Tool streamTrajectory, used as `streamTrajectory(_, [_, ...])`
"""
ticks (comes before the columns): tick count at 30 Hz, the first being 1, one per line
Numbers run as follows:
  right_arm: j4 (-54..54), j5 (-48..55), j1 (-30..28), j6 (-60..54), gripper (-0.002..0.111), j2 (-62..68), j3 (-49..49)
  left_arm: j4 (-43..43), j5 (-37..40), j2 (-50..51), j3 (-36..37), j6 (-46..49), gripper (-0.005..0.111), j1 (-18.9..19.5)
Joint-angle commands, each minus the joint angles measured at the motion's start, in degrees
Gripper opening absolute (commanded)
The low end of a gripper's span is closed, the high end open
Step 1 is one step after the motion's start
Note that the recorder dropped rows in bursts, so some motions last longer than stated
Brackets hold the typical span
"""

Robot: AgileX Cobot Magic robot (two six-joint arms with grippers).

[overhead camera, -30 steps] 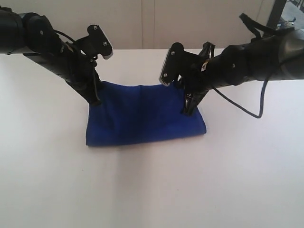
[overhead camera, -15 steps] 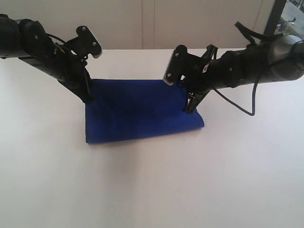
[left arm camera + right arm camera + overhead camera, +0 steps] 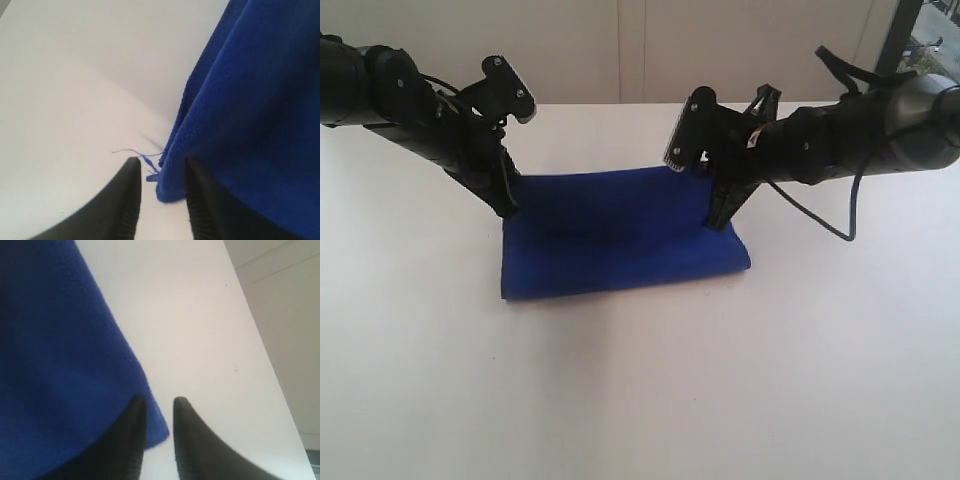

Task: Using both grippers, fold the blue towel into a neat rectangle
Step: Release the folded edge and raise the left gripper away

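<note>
The blue towel lies folded into a wide rectangle on the white table. My left gripper points down at its far left corner and my right gripper at its far right corner. In the left wrist view the towel has its corner, with loose threads, lying in the gap of the left gripper, whose jaws stand apart. In the right wrist view the towel has its corner between the parted fingers of the right gripper. Neither gripper pinches the cloth.
A pale wall runs behind the table's far edge. A black cable loops below the right arm. Bare white tabletop surrounds the towel on all sides.
Both arms carried the towel's far edge back and down, and the fold flattened. Both grippers then went from shut on the corners to open, letting the cloth rest on the table.
</note>
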Motion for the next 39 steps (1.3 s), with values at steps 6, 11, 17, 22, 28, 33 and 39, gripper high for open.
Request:
streamTrajectory(6, [2.96,-2.18,-0.34,4.26,0.039,0.6,-0.28,-0.34,0.48,-0.02,-0.28,-4.54,0.048,0.1])
streamTrajectory(11, [11.66,2.43,-0.73,21.98,0.013,-2.54,-0.28,-0.34,5.76,-0.02,-0.28,-17.24,0.027,0.1])
streamTrajectory(17, [11.43,28.18,-4.02,31.77,0.0,-5.08,-6.92,-0.46,16.89,-0.02,-2.09,-28.8,0.0,0.1])
streamTrajectory(22, [10.88,36.62,-4.94,35.99,0.0,-5.08,-9.24,-0.35,24.57,-0.02,-5.31,-35.31,0.0,0.1])
streamTrajectory(28, [10.09,36.87,-4.99,37.24,0.0,-3.29,-9.24,-0.35,24.84,0.49,-5.63,-40.09,0.0,2.92])
streamTrajectory(33, [9.96,37.47,-4.99,37.24,0.0,-1.6,-9.24,-1.68,26.65,1.24,-5.73,-42.79,0.0,7.56])
streamTrajectory(39, [9.22,37.35,-4.99,38.1,0.0,-0.56,-9.24,-1.68,31.14,1.24,-5.73,-42.79,0.0,9.39])
